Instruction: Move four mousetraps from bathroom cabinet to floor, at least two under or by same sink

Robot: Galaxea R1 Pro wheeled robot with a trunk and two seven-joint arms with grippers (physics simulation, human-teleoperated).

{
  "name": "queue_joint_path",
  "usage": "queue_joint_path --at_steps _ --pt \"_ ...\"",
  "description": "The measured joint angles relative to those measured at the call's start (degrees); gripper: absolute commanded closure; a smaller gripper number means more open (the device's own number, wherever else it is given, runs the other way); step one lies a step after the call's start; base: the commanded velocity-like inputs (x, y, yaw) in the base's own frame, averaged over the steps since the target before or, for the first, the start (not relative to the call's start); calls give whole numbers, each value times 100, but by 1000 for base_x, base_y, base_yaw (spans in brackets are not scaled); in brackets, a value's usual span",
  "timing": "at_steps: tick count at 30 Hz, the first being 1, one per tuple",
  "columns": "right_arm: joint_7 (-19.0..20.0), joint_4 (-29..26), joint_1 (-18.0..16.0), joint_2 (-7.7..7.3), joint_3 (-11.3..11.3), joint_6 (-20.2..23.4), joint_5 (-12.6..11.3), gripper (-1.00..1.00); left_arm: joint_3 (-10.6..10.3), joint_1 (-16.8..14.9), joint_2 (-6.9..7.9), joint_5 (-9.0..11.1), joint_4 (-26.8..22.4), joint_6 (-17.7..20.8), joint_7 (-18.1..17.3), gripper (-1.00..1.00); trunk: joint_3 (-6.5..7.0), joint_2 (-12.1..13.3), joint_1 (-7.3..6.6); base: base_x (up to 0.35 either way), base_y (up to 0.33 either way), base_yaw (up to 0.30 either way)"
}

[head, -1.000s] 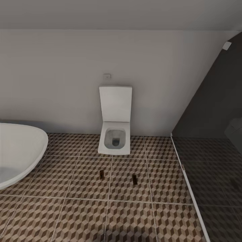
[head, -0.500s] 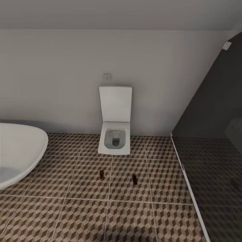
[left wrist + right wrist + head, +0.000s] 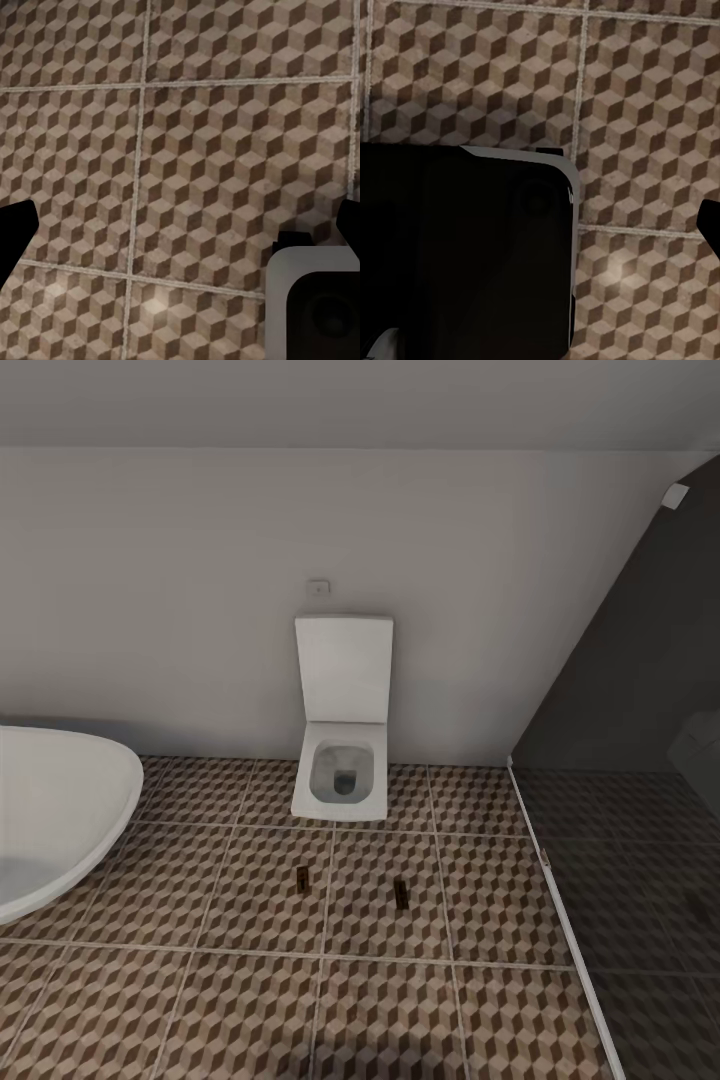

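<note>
No visible change since the earlier pictures.

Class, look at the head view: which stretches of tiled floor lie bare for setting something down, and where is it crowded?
Bare: bathroom floor in the foreground, and between bathtub and left mousetrap. Crowded: before the toilet, where right mousetrap also lies.

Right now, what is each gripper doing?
Left gripper: open, holding nothing, above the bathroom floor.
Right gripper: cannot be told.

Two mousetraps [image 3: 302, 877] [image 3: 401, 893], one toilet [image 3: 343, 745], one bathtub [image 3: 55, 810].
</note>
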Motion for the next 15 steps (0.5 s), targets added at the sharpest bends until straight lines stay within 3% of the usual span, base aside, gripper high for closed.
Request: queue_joint_path --at_steps 15 --pt "0 0 0 0 0 0 0 -100 0 0 0 0 0 0 0 -100 0 0 0 0 0 0"
